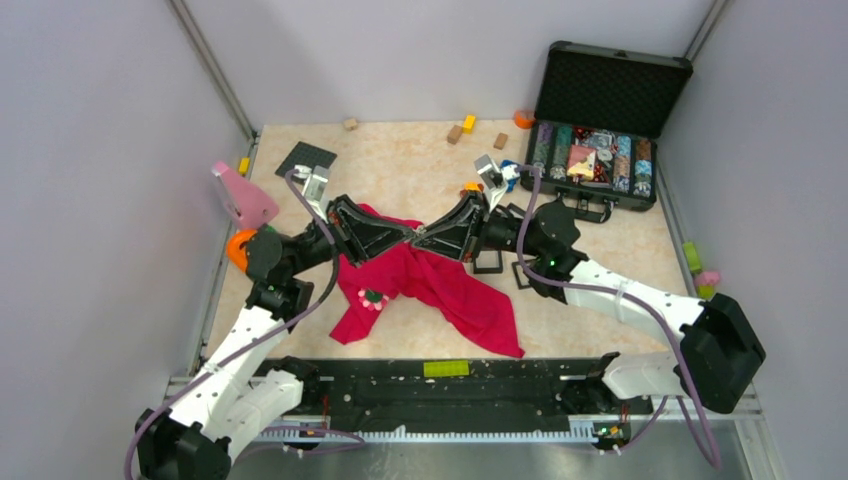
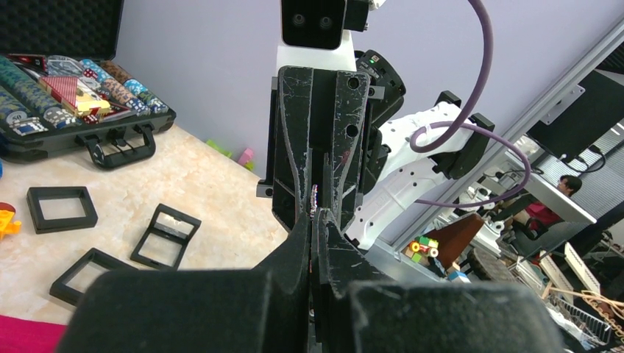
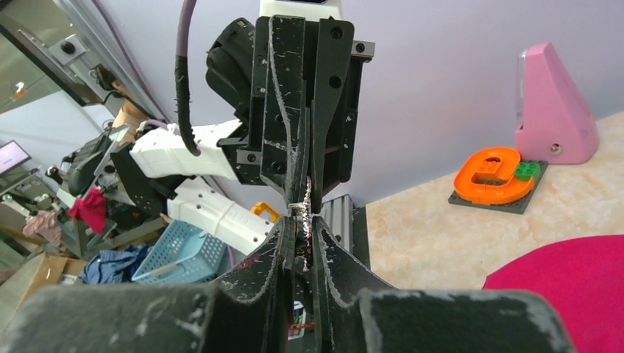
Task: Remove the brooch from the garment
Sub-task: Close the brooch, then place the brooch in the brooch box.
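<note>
The red garment (image 1: 450, 290) lies spread on the table. On its left part sits a small flower-shaped disc with pink petals and a dark centre. Above the garment my left gripper (image 1: 405, 237) and right gripper (image 1: 425, 230) meet tip to tip. A thin glittering piece (image 3: 307, 193) with pink, white and dark specks and a small metal pin is pinched edge-on between both pairs of fingers. I cannot tell what it is. My left gripper (image 2: 315, 220) is pressed shut. My right gripper (image 3: 303, 224) is closed to a narrow slit around the piece (image 2: 314, 197).
An open black case of poker chips (image 1: 600, 150) stands at the back right. Small black frames (image 2: 62, 208) lie beside the garment. A pink object (image 1: 245, 195) and an orange ring toy (image 3: 493, 175) sit at the left wall. Wooden blocks (image 1: 455, 133) lie along the back.
</note>
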Controlling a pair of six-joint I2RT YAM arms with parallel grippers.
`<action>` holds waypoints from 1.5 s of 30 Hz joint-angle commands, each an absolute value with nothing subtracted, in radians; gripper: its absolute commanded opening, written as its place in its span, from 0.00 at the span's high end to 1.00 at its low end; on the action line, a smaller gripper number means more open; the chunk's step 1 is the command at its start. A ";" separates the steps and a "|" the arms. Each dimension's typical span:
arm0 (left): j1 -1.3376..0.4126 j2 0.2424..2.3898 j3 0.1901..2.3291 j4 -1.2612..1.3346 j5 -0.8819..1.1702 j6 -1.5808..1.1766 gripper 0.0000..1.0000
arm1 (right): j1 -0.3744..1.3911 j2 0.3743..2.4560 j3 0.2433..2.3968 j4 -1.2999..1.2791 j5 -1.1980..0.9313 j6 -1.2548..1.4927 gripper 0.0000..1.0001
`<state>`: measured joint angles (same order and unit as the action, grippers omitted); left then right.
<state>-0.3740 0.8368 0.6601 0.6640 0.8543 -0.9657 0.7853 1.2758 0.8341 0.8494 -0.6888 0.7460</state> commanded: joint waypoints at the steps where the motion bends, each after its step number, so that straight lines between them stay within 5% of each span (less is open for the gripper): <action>1: -0.378 0.795 0.666 0.715 0.892 -0.973 1.00 | 0.756 1.230 0.820 0.898 -0.580 0.737 0.94; 11: -0.378 0.786 0.655 0.711 0.883 -0.968 1.00 | 0.747 1.206 0.791 0.912 -0.550 0.738 0.94; 15: -0.378 0.792 0.655 0.694 0.872 -0.966 1.00 | 0.747 1.202 0.784 0.935 -0.574 0.728 0.82; 21: -0.377 0.801 0.662 0.630 0.838 -0.927 1.00 | 0.739 1.187 0.765 0.960 -0.657 0.703 0.50; 31: -0.379 0.843 0.644 0.631 0.837 -0.914 1.00 | 0.704 1.106 0.711 0.865 -0.621 0.677 0.46; 39: -0.396 0.940 0.665 0.488 0.764 -0.830 1.00 | 0.704 0.949 0.705 0.439 -0.330 0.534 0.45; 45: -0.502 1.090 0.749 0.314 0.608 -0.700 1.00 | 0.683 0.880 0.787 -0.182 0.129 0.468 0.51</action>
<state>-0.4335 1.0241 0.6605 0.4328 0.7242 -0.8146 0.7101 0.8948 0.7067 0.3012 -0.2337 0.5335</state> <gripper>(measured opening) 0.008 0.495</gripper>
